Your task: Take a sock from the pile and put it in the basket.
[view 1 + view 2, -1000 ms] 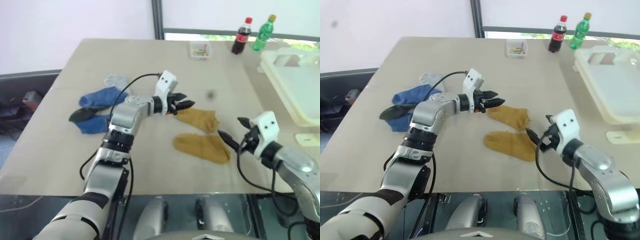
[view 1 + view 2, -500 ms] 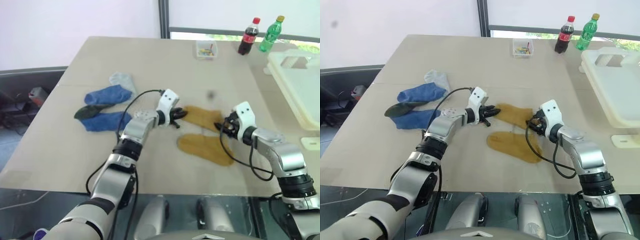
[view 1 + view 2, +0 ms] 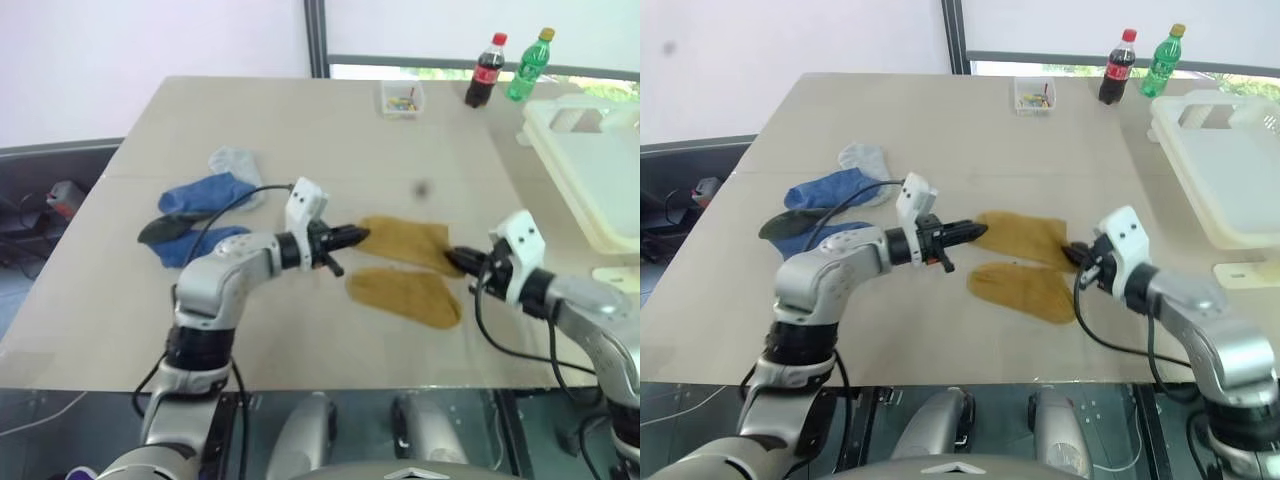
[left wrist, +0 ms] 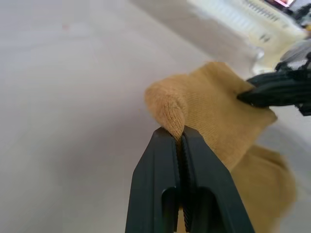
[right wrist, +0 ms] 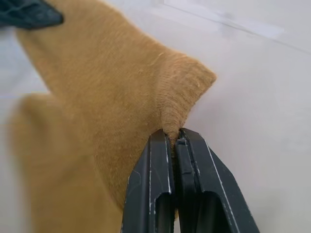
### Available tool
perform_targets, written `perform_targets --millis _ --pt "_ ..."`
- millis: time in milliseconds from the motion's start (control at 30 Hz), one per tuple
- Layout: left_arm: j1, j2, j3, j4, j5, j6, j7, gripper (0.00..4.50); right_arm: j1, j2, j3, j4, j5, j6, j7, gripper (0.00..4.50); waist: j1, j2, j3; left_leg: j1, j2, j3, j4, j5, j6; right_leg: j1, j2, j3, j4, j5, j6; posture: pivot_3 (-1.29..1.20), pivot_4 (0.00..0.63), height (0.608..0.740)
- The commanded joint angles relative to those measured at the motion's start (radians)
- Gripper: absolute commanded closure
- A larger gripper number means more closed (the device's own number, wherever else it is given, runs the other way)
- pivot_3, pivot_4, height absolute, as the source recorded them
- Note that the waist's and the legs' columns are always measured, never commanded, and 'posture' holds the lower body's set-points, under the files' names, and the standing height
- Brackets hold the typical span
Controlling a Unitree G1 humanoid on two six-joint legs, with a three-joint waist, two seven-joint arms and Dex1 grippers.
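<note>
Grippers are both clenching one mustard sock (image 3: 405,242): left gripper (image 3: 355,236) pinching its 9 o'clock end, right gripper (image 3: 452,258) its 3 o'clock end. Pile (image 3: 200,215) is lying at 9 o'clock, basket (image 3: 590,170) at 2 o'clock.

Pile (image 3: 205,205) left — basket (image 3: 590,170) right

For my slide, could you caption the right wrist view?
Right end effector shut on a mustard-yellow sock.

Basket (image 3: 590,170): cut off at 3 o'clock edge. Small clear box (image 3: 401,98), 12 o'clock: contents too small to identify.
</note>
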Motion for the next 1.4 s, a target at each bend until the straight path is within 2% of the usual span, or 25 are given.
perform_targets --millis 33,300,667,700,733,800,833,900,933,1033,1167,1267,1300,1333,1400 --pt "0.038 0.033 0.018 -0.095 -0.062 0.064 0.01 4.5 0.077 -0.003 -0.057 -0.14 0.04 0.066 -0.054 4.44 0.001 0.0 0.0 0.0 0.0 0.0 0.0 0.0 0.0 0.0 0.0 0.0 0.001 0.0 0.0 0.0 0.15 0.74" --pt "0.125 0.062 -0.12 -0.069 0.006 -0.036 0.024 4.5 0.201 0.012 -0.011 -0.192 -0.009 0.059 -0.138 4.44 0.002 0.0 0.0 0.0 0.0 0.001 0.001 0.0 0.0 0.0 0.0 0.001 0.001 0.0 0.0 0.0 0.15 0.74" --pt "0.14 0.045 -0.154 0.006 0.044 -0.107 0.059 4.5 0.2 -0.014 0.075 -0.124 -0.088 -0.021 -0.123 4.44 0.002 0.0 0.0 0.0 0.0 0.001 0.0 0.0 0.0 0.0 0.0 0.001 0.0 0.0 0.0 0.0 0.15 0.74" --pt "0.138 0.038 -0.148 0.016 0.043 -0.11 0.065 3.71 0.194 -0.017 0.083 -0.109 -0.095 -0.032 -0.117 4.5 0.002 0.0 0.0 0.0 0.0 0.001 0.0 0.0 0.0 0.0 0.0 0.001 0.0 0.0 0.0 0.0 0.15 0.74" --pt "0.137 0.034 -0.144 0.022 0.04 -0.108 0.069 3.53 0.19 -0.019 0.088 -0.098 -0.1 -0.041 -0.114 4.5 0.003 0.0 0.0 0.0 0.0 0.001 0.0 0.0 0.0 0.0 0.0 0.001 0.0 0.0 0.0 0.0 0.15 0.74" --pt "0.138 0.038 -0.146 0.026 0.042 -0.113 0.07 2.57 0.192 -0.024 0.094 -0.081 -0.108 -0.058 -0.103 3.76 0.003 0.0 0.0 0.0 0.0 0.001 0.0 0.0 0.0 0.0 0.0 0.001 -0.001 0.0 0.0 0.0 0.15 0.74" --pt "0.141 0.043 -0.142 0.02 0.043 -0.116 0.071 2.31 0.2 -0.034 0.096 -0.082 -0.12 -0.072 -0.097 3.56 0.003 0.0 0.0 0.0 0.0 0.001 0.0 0.0 0.0 0.0 0.0 0.001 -0.001 0.0 0.0 0.0 0.15 0.74" --pt "0.149 0.058 -0.13 0.003 0.042 -0.13 0.069 1.34 0.216 -0.041 0.085 -0.096 -0.132 -0.098 -0.094 2.6 0.003 0.0 0.0 0.0 0.0 0.001 0.0 0.0 0.0 0.0 0.0 0.001 -0.001 0.0 0.0 0.0 0.15 0.74" --pt "0.152 0.065 -0.108 -0.011 0.026 -0.129 0.063 1.03 0.224 -0.038 0.06 -0.113 -0.121 -0.105 -0.089 2.25 0.003 0.0 0.0 0.0 0.0 0.001 0.0 0.0 0.0 0.0 0.001 0.001 -0.001 0.0 0.0 0.0 0.15 0.74" --pt "0.159 0.099 -0.04 -0.042 -0.044 -0.105 0.024 1.03 0.263 -0.051 -0.016 -0.17 -0.079 -0.137 -0.041 2.25 0.0 0.0 0.0 0.0 0.001 0.001 0.0 0.0 0.0 0.0 0.001 0.001 0.0 0.0 0.0 0.0 0.15 0.74" --pt "0.164 0.151 -0.023 -0.036 -0.072 -0.108 -0.031 1.03 0.287 -0.056 -0.066 -0.183 -0.044 -0.181 0.008 2.25 0.002 0.0 0.0 0.0 0.001 0.001 0.0 0.0 0.0 0.0 0.001 0.001 -0.001 0.0 0.0 0.0 0.15 0.74" --pt "0.144 0.163 -0.026 -0.008 -0.063 -0.122 -0.037 0.95 0.282 -0.053 -0.069 -0.176 -0.04 -0.213 0.022 3.14 0.005 0.0 0.0 0.0 0.001 0.001 0.0 0.0 0.0 0.0 0.001 0.001 -0.002 0.0 0.0 0.0 0.15 0.74" --pt "0.136 0.164 -0.028 0.001 -0.056 -0.123 -0.036 0.95 0.275 -0.049 -0.065 -0.171 -0.028 -0.22 0.031 3.79 0.005 0.0 0.0 0.0 0.001 0.001 0.0 0.0 0.0 0.0 0.001 0.001 -0.002 0.0 0.0 0.0 0.15 0.74" --pt "0.129 0.163 -0.029 0.01 -0.052 -0.122 -0.033 0.95 0.268 -0.046 -0.058 -0.166 -0.022 -0.227 0.038 4.22 0.005 0.0 0.0 0.0 0.001 0.001 0.0 0.0 0.0 0.0 0.001 0.001 -0.002 0.0 0.0 0.0 0.15 0.74" --pt "0.112 0.158 -0.032 0.031 -0.054 -0.107 -0.032 0.95 0.248 -0.051 -0.018 -0.152 -0.034 -0.241 0.048 4.38 0.004 0.0 0.0 0.0 0.001 0.001 0.0 0.0 0.0 0.0 0.001 0.001 -0.002 0.0 0.0 0.0 0.15 0.74"
